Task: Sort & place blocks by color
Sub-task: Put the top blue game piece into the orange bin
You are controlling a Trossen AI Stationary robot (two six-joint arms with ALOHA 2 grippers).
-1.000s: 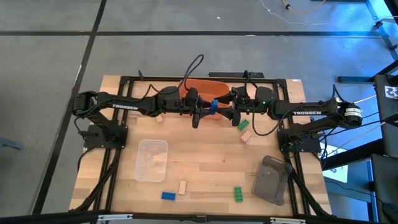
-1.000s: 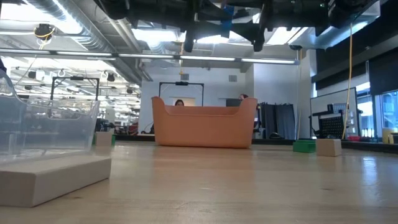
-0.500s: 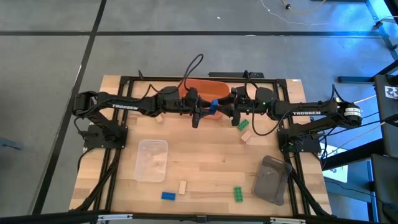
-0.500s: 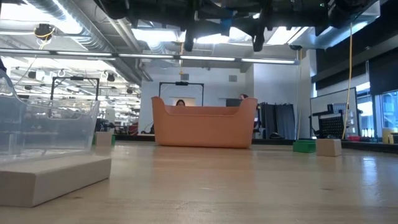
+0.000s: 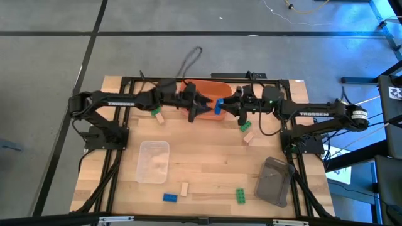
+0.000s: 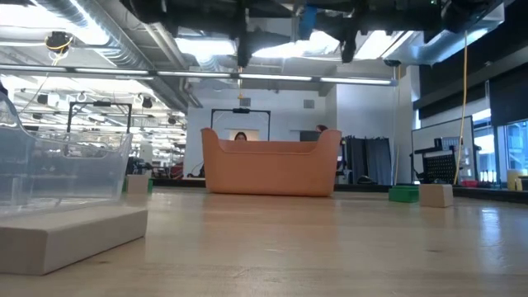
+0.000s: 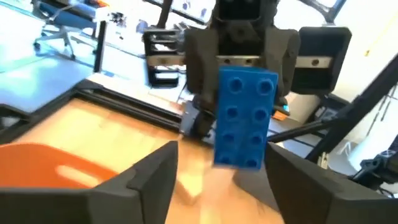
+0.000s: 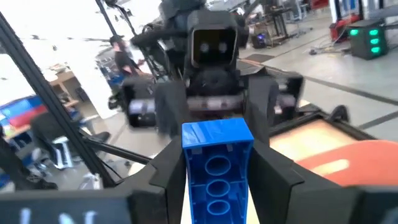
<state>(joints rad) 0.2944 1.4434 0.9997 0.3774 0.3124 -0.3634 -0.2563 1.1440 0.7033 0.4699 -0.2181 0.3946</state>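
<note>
Your right gripper (image 8: 214, 180) clamped the blue block (image 5: 218, 107) above the orange bin (image 5: 210, 86); your left gripper (image 7: 214, 177) faced it with fingers spread. With so shallow a grip, it could have slipped and dropped outside the bin.

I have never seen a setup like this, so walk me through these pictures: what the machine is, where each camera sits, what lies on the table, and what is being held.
It is a two-armed robot at a wooden table. One camera looks straight down, one sits at table height, and one rides on each wrist. Both arms meet above the orange bin. The right hand grips a blue block; the left hand faces it, fingers open. Below lie a clear tray, a grey tray, and loose blue, green and tan blocks.
</note>
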